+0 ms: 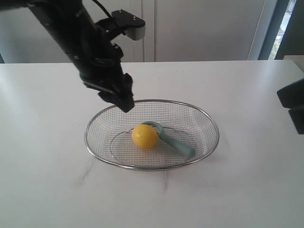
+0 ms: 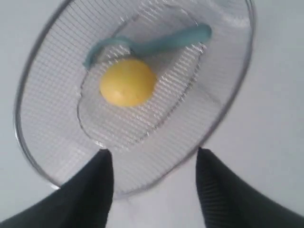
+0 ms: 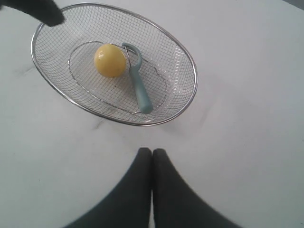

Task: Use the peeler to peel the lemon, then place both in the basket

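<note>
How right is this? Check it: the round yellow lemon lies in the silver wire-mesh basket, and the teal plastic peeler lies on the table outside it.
Wrong place: the pale teal plastic peeler lies inside the silver wire-mesh basket, beside the round yellow lemon. The right wrist view shows it.

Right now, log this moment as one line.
lemon: in basket | peeler: in basket beside lemon | left hand: open, empty | right hand: shut, empty

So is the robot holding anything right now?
No, nothing. The left gripper is open and empty near the basket rim; the right gripper is shut on nothing. The lemon and the peeler lie in the basket.
</note>
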Available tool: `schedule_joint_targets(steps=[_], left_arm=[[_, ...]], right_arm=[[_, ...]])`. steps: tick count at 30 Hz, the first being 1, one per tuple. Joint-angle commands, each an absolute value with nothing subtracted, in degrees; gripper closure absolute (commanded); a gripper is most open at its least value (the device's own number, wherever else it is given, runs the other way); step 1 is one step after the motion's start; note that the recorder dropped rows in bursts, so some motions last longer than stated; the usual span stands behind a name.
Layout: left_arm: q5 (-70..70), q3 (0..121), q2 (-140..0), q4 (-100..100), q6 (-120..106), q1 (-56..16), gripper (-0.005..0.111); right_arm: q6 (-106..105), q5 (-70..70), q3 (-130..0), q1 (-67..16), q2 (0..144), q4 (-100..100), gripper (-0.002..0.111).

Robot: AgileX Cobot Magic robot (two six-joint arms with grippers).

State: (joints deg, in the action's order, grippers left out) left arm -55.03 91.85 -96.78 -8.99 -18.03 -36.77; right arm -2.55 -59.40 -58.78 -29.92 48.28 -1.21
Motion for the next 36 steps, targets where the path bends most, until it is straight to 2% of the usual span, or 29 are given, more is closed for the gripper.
schedule_joint_targets(steps=[1, 6, 7, 17, 36], left_arm=[[-68.24, 92.02, -89.86, -5.69, -14.36, -36.66, 0.072], [-68.20, 92.02, -81.85, -0.60, -10.32, -36.66, 0.104], [-67.94, 92.02, -80.68, -0.35, -9.85, -36.66, 0.107], [-67.48, 92.02, -72.56, -0.35, -8.74, -36.66, 0.107], [-67.48, 92.02, -72.32, 0.00, -8.83, -36.66, 0.107]], right_arm=[[-2.72, -58.58, -58.54, -29.57, 47.96, -1.46, 0.108], [-2.72, -58.58, -58.54, -29.57, 47.96, -1.46, 0.108], [-2.72, -58.58, -58.54, -29.57, 47.96, -1.46, 0.108], [-2.72, -58.58, -58.54, -29.57, 47.96, -1.46, 0.108], [-2.72, -58.58, -58.54, -29.57, 47.96, -1.46, 0.108]])
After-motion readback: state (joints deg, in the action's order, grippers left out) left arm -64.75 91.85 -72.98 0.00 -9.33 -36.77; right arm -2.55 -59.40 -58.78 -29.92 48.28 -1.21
